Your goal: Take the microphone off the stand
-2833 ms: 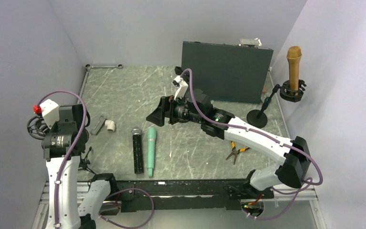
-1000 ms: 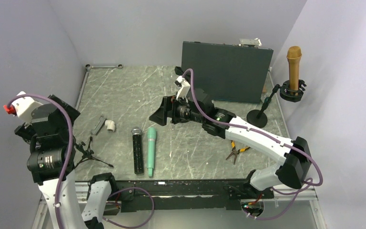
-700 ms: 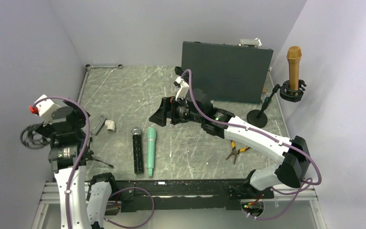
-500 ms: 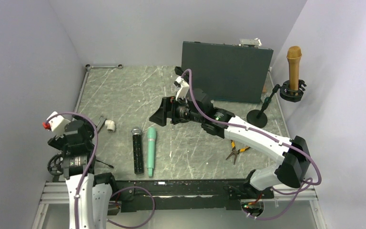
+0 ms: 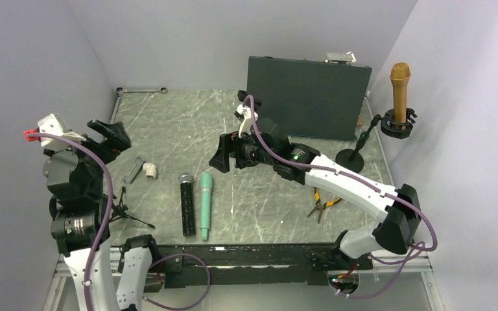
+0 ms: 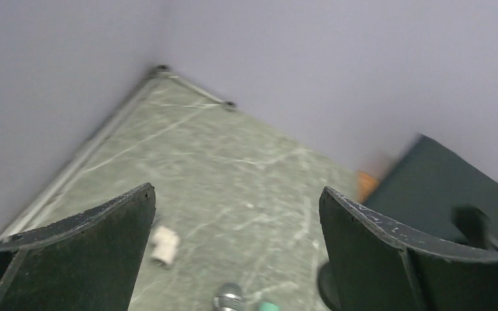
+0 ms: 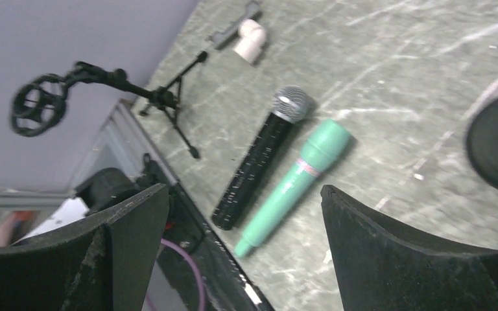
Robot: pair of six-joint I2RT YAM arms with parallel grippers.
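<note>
A gold microphone (image 5: 400, 89) stands upright in the black clip of a stand (image 5: 365, 137) with a round base, at the far right by the wall. Neither gripper is near it. My right gripper (image 5: 222, 153) (image 7: 245, 189) hovers open over the table's middle, with nothing between its fingers. Below it lie a black microphone (image 5: 188, 205) (image 7: 259, 162) and a green microphone (image 5: 205, 205) (image 7: 295, 181). My left gripper (image 5: 108, 138) (image 6: 237, 191) is raised at the left wall, open and empty. A small tripod stand (image 5: 125, 210) (image 7: 162, 100) with an empty ring stands under the left arm.
A dark flat panel (image 5: 308, 97) stands at the back. Yellow-handled pliers (image 5: 321, 204) lie right of centre. A white pipe fitting (image 5: 150, 170) (image 6: 164, 245) and a grey bracket (image 5: 133, 170) lie at the left. Walls close in on three sides.
My left arm has swung further up at the left side, so its open gripper now points toward the far side. The right arm has shifted only slightly.
</note>
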